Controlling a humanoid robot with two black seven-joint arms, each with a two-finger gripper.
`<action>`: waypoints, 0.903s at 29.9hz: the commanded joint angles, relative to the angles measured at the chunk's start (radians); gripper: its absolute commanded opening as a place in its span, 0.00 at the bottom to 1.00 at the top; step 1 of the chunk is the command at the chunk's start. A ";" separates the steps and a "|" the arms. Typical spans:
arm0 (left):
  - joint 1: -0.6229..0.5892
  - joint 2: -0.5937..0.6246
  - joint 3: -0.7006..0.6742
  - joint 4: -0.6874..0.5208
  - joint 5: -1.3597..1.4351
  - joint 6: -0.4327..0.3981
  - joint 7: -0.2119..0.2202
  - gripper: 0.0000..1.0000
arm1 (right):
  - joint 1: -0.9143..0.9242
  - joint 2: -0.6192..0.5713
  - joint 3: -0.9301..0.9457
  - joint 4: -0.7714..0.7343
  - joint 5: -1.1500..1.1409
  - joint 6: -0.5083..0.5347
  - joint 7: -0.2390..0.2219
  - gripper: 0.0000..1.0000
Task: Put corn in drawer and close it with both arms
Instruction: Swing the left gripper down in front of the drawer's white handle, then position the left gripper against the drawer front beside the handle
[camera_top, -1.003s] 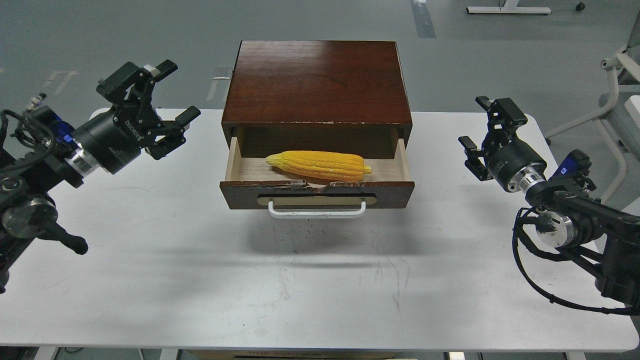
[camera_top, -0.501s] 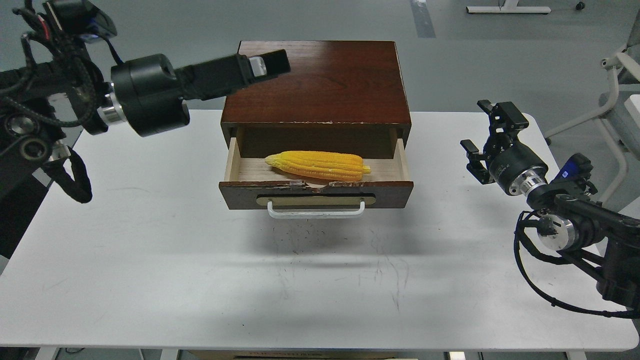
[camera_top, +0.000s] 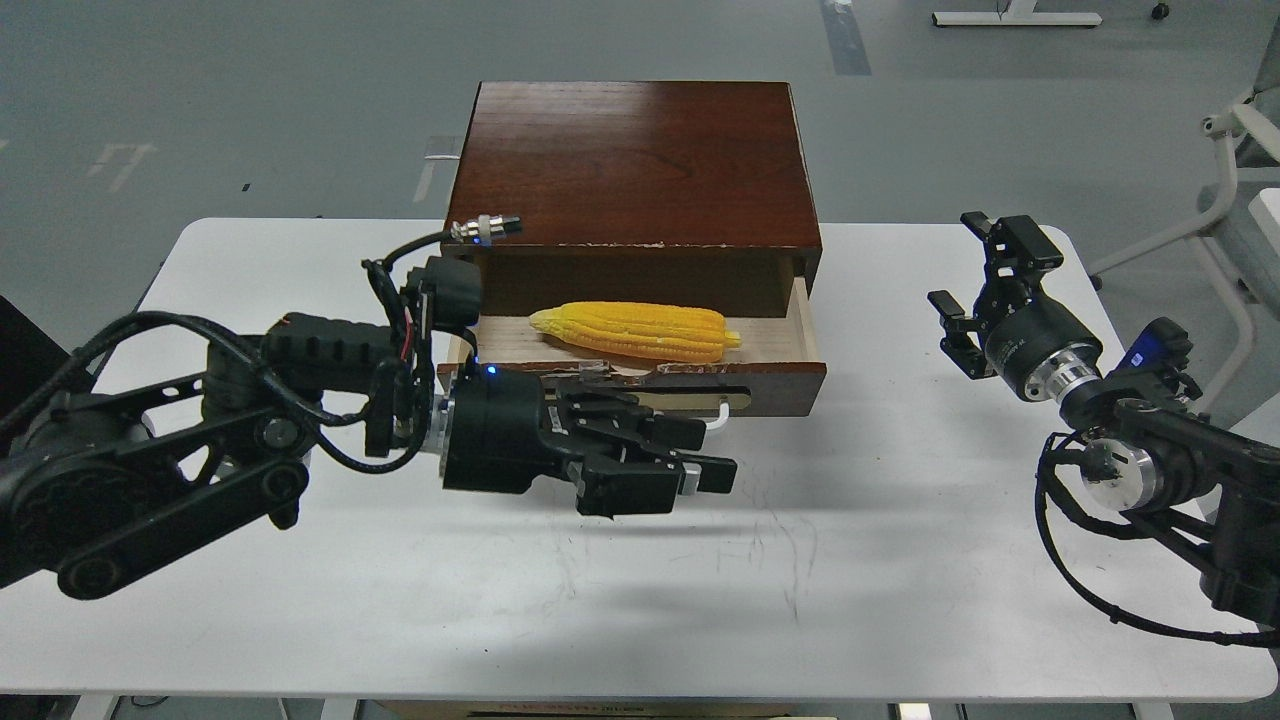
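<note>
Corn (camera_top: 635, 331), a yellow cob, lying lengthwise inside the open drawer (camera_top: 808, 330) on its pale wood floor, tapered tip toward the left, clear of the drawer's walls. Drawer pulled partway out of a dark-brown wooden box (camera_top: 632, 165) standing at the back of a white table (camera_top: 640, 590). Chipped dark front edge facing the viewer, with a white bar handle (camera_top: 722, 409) on a tan plate, mostly hidden.

Left gripper (camera_top: 690, 455) reaching in high from the left, directly in front of the drawer front, fingers drawn together and pointing right, covering most of the handle. Holding nothing visible; contact with the drawer front impossible to tell from this angle. Placement likely meant for pushing the drawer shut, since the cob is already inside.

Right gripper (camera_top: 985, 270) hovering well apart from the box, above the table's right side, fingers spread wide and empty, pointing up and away. Seemingly waiting to join the push.

Judged progress: placing step done, closing step not yet done. Risk to watch: a one-sided push skewing the drawer in its slot, hence the call for both arms.
</note>
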 joint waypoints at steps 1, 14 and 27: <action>0.023 0.001 0.082 -0.004 0.000 0.000 0.007 0.00 | -0.002 0.000 0.000 0.000 0.000 0.000 0.000 1.00; 0.236 0.016 0.019 0.053 -0.241 0.015 0.145 0.00 | -0.014 -0.002 0.000 0.002 0.000 -0.002 0.000 1.00; 0.244 0.012 0.013 0.145 -0.462 0.107 0.188 0.00 | -0.016 -0.002 0.000 0.003 0.000 -0.002 0.000 1.00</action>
